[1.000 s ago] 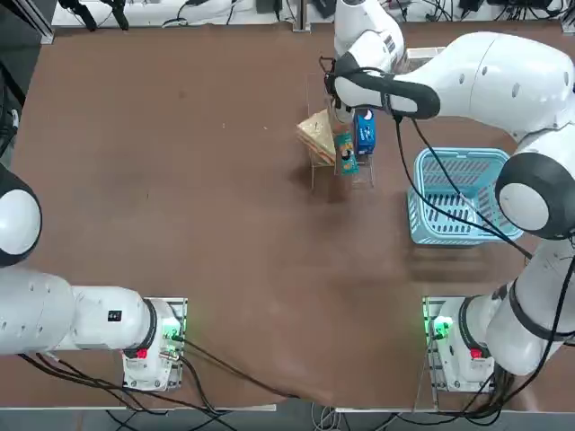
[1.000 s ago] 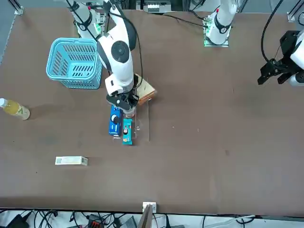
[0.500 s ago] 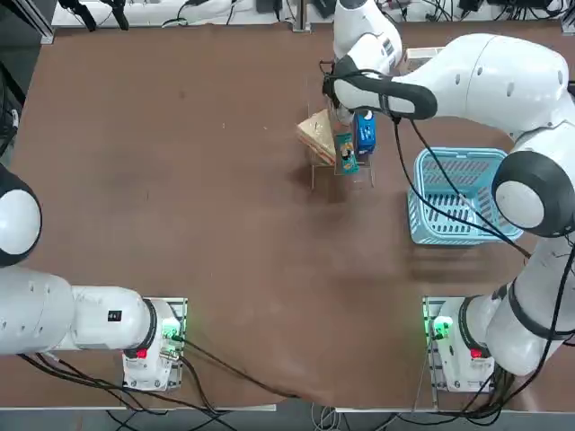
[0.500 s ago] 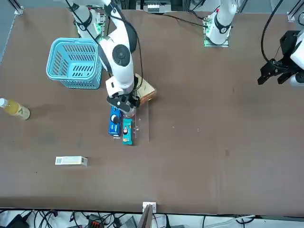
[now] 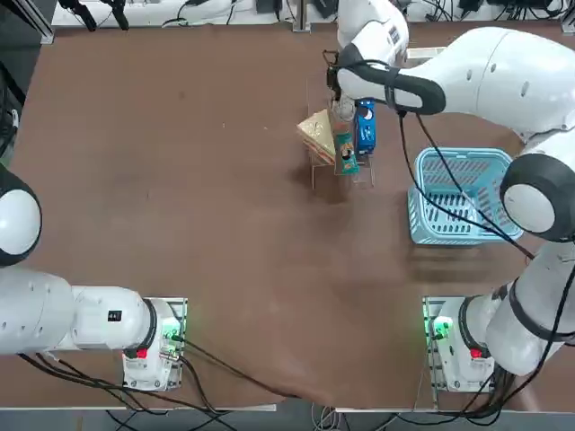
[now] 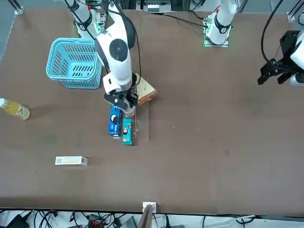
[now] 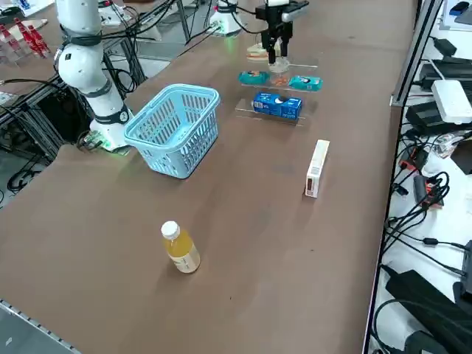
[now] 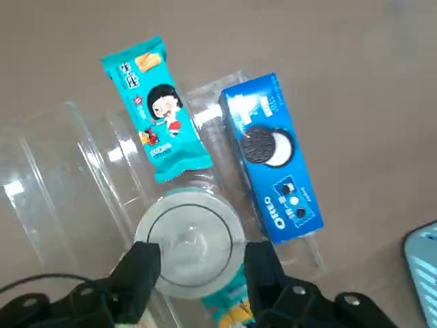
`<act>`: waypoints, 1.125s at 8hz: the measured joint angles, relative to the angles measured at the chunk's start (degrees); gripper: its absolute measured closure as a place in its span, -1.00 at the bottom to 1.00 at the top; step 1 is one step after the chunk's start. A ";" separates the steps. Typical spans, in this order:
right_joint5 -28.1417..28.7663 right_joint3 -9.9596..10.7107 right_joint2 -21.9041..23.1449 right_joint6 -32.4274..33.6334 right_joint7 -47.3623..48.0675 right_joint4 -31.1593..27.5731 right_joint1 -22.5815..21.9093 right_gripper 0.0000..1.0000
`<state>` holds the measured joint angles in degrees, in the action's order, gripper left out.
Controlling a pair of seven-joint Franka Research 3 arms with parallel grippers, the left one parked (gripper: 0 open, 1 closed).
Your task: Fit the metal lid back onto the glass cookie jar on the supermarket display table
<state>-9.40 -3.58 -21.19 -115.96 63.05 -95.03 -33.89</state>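
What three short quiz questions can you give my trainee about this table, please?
1. True or false: the yellow bottle is outside the light-blue basket.
2. Where is the right claw?
a) above the basket
b) at the clear rack
c) beside the white box
3. Fill in: the claw's fingers stand ____, at either side of the jar's round top.

Key: 1 true; 2 b; 3 apart.
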 joint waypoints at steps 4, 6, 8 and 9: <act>4.04 0.60 5.93 6.83 -4.40 1.55 4.48 -0.53; 5.88 0.79 8.15 15.82 -14.14 5.21 9.94 -0.54; 6.32 0.93 11.35 23.15 -27.00 7.35 16.46 -0.60; 6.40 1.03 13.54 26.71 -33.78 7.66 19.91 -0.65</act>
<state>-3.00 -2.55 -7.65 -89.25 29.27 -87.37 -13.98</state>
